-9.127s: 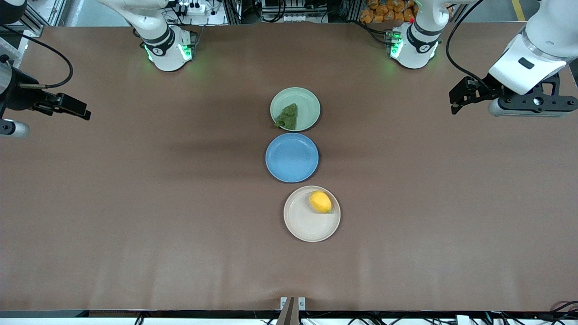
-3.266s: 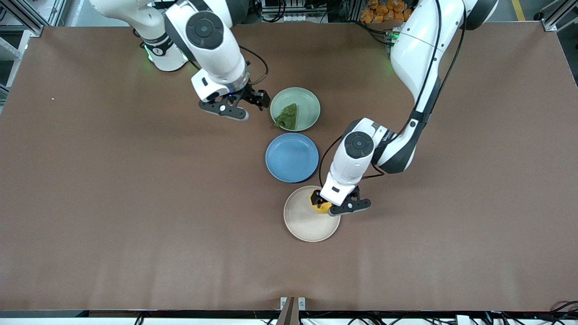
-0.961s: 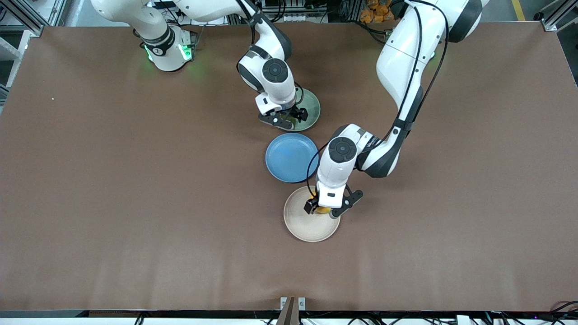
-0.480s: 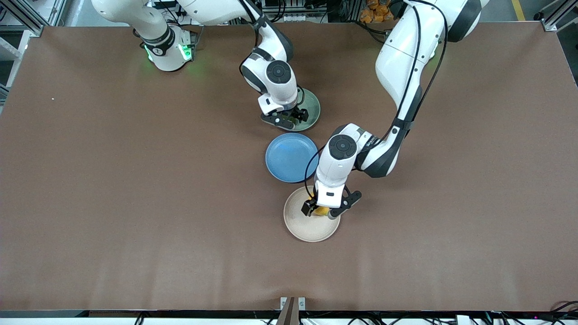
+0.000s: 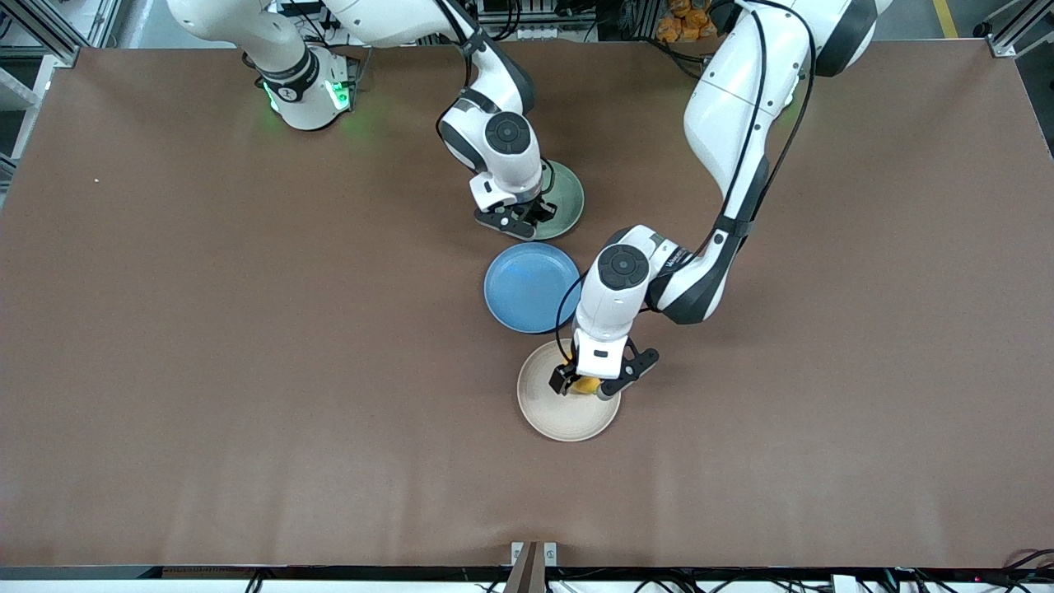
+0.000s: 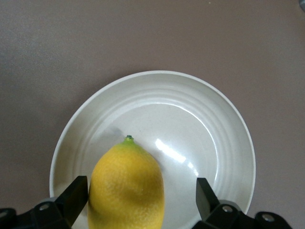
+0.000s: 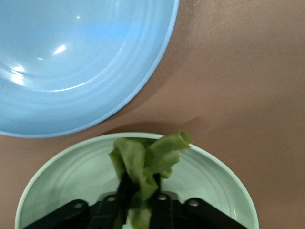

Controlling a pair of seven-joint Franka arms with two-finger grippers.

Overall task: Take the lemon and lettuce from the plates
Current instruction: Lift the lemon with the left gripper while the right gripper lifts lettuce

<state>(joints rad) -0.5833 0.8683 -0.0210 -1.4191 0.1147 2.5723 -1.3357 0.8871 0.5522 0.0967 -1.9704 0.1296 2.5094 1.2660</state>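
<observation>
Right gripper (image 7: 138, 202) is clenching the lettuce (image 7: 145, 167); nothing is lifted yet.
Left gripper (image 6: 143, 200) is straddling the lemon (image 6: 126, 188), jaws spread.

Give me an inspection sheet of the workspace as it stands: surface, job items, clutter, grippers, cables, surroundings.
Surface: brown table, flat, a few faint creases.
Lemon: lemon on the beige-white plate, between the left gripper's fingers.
Lettuce: lettuce over the pale green plate, pinched by the right gripper.
Blue plate: blue plate sits between the other two plates, nothing on it.
Clutter: nothing seen.
Left gripper: left gripper open, low over the beige-white plate, one finger on each side of the lemon.
Right gripper: right gripper shut on the lettuce.
Cables: black cables run along both arms, off the table.
Surroundings: frames, wiring and orange items by the robots' bases.
</observation>
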